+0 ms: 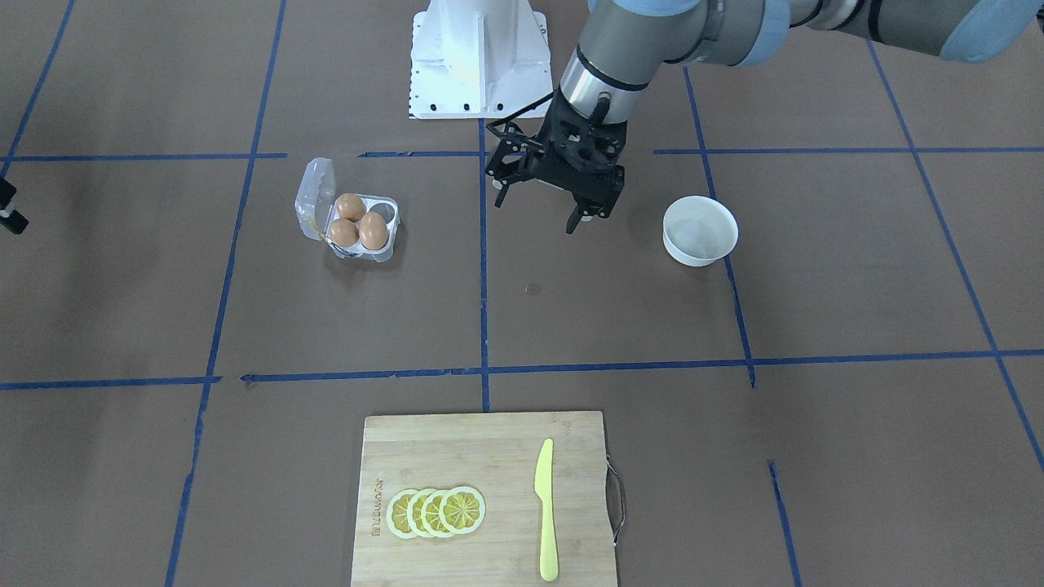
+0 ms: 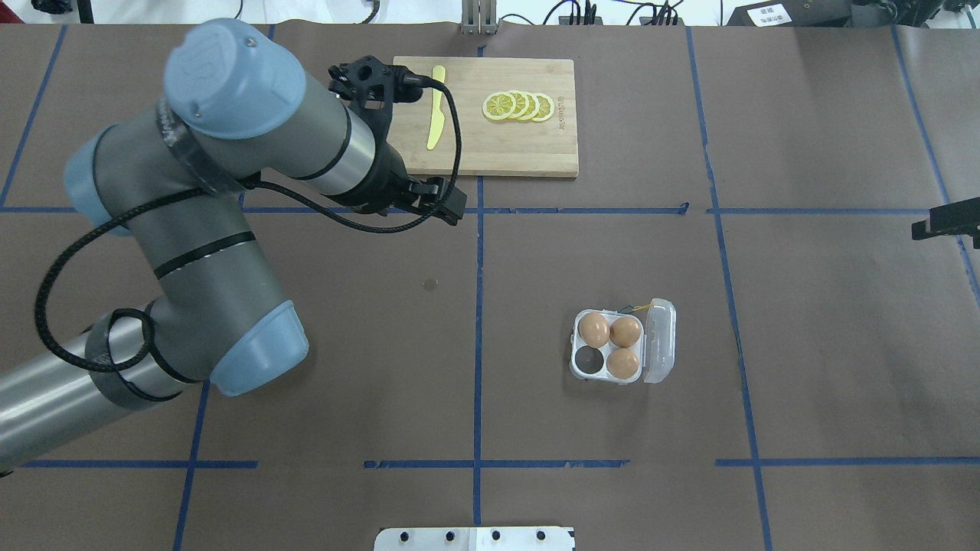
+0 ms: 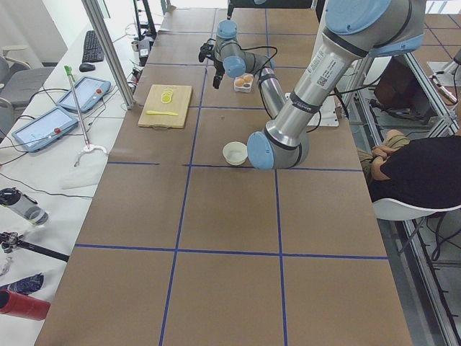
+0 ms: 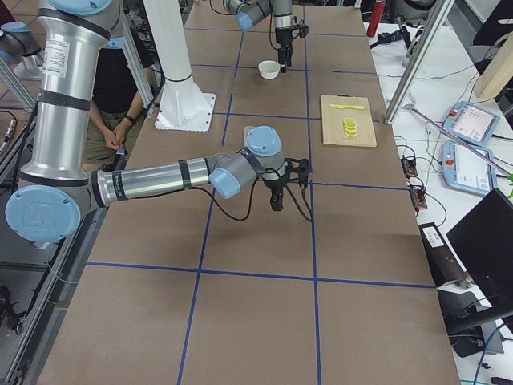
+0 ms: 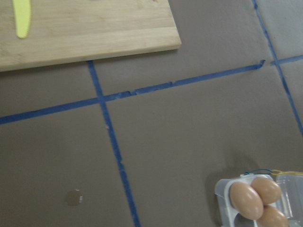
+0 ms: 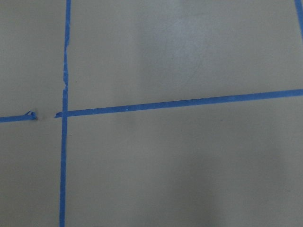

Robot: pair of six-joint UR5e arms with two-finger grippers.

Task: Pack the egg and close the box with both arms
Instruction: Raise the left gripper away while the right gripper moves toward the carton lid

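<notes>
The clear box lies on the table with its lid open, and it also shows in the overhead view. Three brown eggs fill three cells; one cell is empty. My left gripper hangs open and empty above the table, between the box and the white bowl. Its wrist view shows the box's corner at the bottom right. My right gripper pokes in only at the frame edge, far from the box; I cannot tell if it is open or shut.
The white bowl is empty. A bamboo cutting board with lemon slices and a yellow knife lies at the side across from the robot. The white pedestal stands at the robot's side.
</notes>
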